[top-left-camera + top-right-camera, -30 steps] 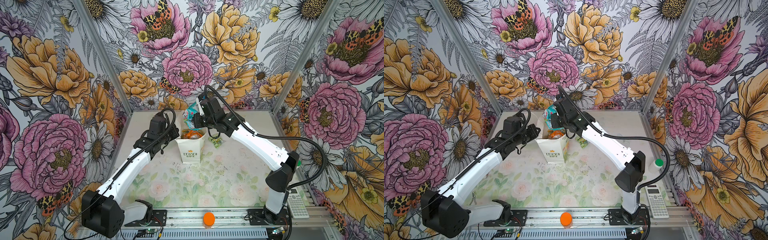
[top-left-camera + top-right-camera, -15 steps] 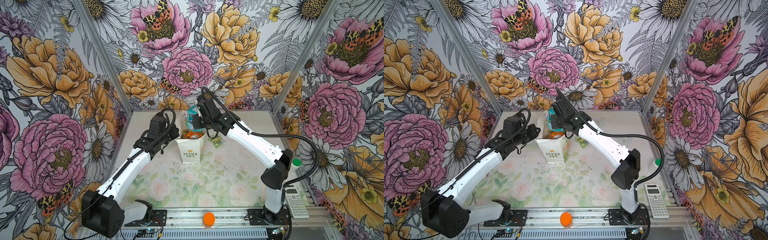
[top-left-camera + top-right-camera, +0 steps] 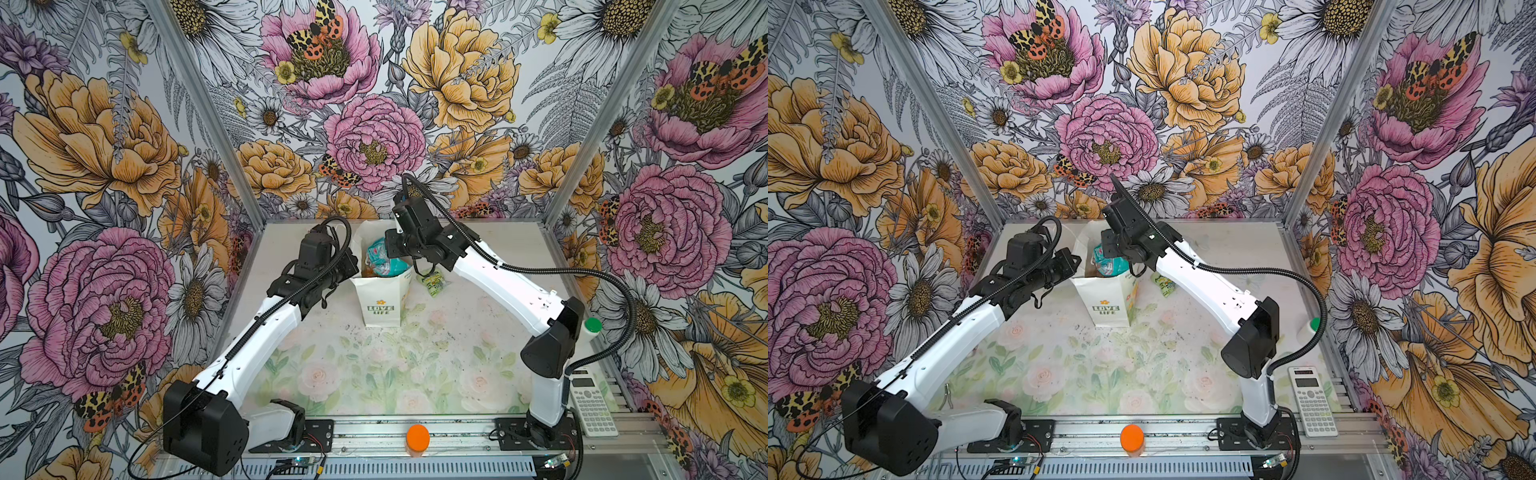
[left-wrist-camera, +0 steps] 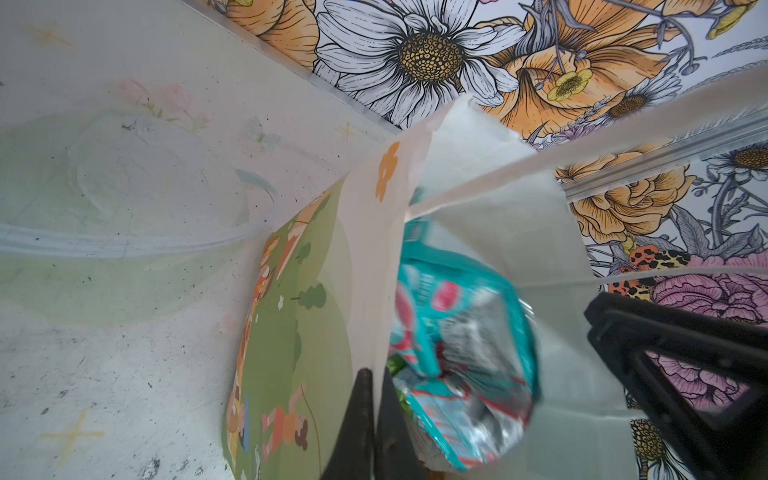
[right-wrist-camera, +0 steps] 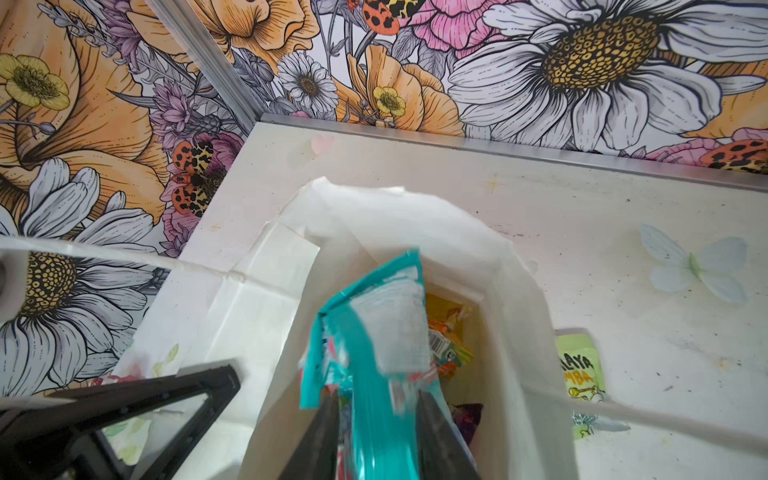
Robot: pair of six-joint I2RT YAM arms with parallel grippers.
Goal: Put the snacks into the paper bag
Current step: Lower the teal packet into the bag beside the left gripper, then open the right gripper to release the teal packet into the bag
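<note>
The walls (image 3: 104,145) close the room on three sides, covered with big pink, orange and white flowers. The table (image 3: 498,245) fills the lower middle of both top views. Its top is pale, with faded roses and dark specks, and a metal rail (image 3: 457,428) runs along its lower edge.

The paper bag (image 3: 381,301) (image 3: 1106,301) stands upright just below the centre of both top views, mouth up, long axis vertical. Its narrow "LOVE LIFE" side faces the lower edge of the frame, and the broad sides run away toward the back wall. The left gripper (image 4: 376,374) comes from the left, with its fingers closed tight on the rim of the bag's left wall.

The teal packet (image 3: 382,262) (image 3: 1111,262) (image 4: 478,353) (image 5: 374,340) is dropping into the bag, its upper part now below the rim. It is blurred in both wrist views. The right gripper (image 5: 378,399) hangs over the mouth. Its fingers stand a little apart and have let go of this packet, which is below them. Deeper in the bag we see orange and yellow packets (image 5: 449,332) and a purple packet (image 5: 469,415).

A calculator (image 3: 592,405) (image 3: 1312,401) lies at the lower right, beside the base of the right arm (image 3: 519,291). A white bottle (image 3: 592,326) (image 3: 1312,326) with a green cap stands at the table's right edge. A pale green packet (image 3: 434,282) (image 3: 1165,284) (image 5: 579,374) lies flat just right of the bag, with the right arm passing over it. An orange round thing (image 3: 417,436) (image 3: 1132,437) sits on the rail at the bottom centre.
</note>
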